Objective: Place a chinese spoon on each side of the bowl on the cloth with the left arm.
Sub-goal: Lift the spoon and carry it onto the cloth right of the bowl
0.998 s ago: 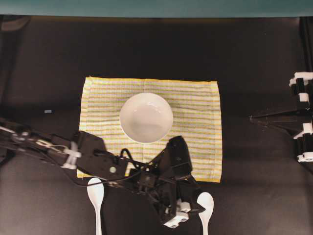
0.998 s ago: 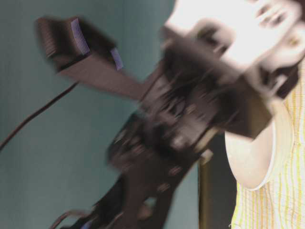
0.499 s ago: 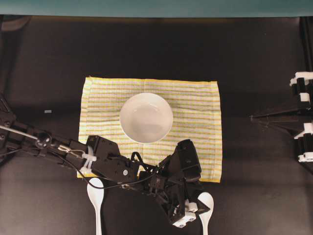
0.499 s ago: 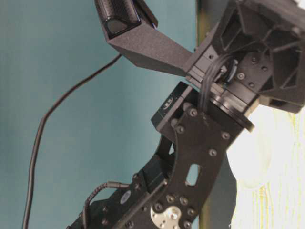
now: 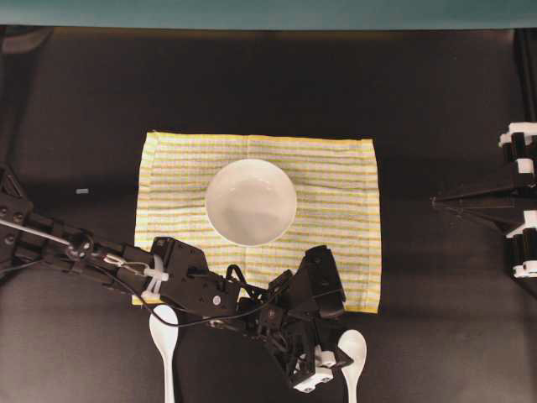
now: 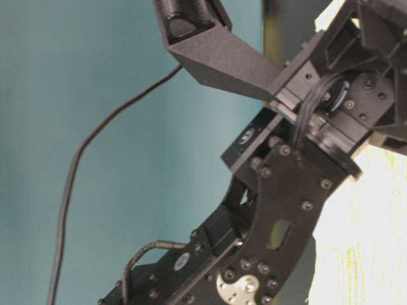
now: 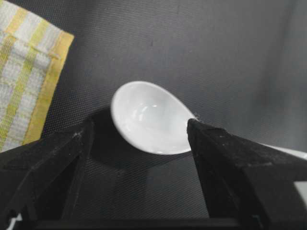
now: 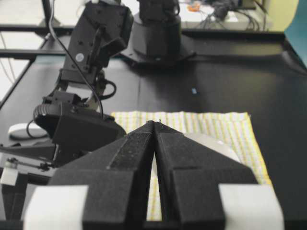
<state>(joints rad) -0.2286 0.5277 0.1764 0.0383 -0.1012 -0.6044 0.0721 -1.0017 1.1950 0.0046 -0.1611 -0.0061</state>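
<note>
The left arm's jaws (image 7: pixel 139 139) stand apart astride the right-hand spoon (image 7: pixel 151 117), lying just off the cloth's (image 7: pixel 24 72) corner, handle trailing away from it.

Counted on the table
Two white spoons (image 5: pixel 165 329) (image 5: pixel 352 353), one bowl (image 5: pixel 251 201), one striped cloth (image 5: pixel 336 176), two robot arms (image 5: pixel 201 290) (image 5: pixel 512 201)
</note>
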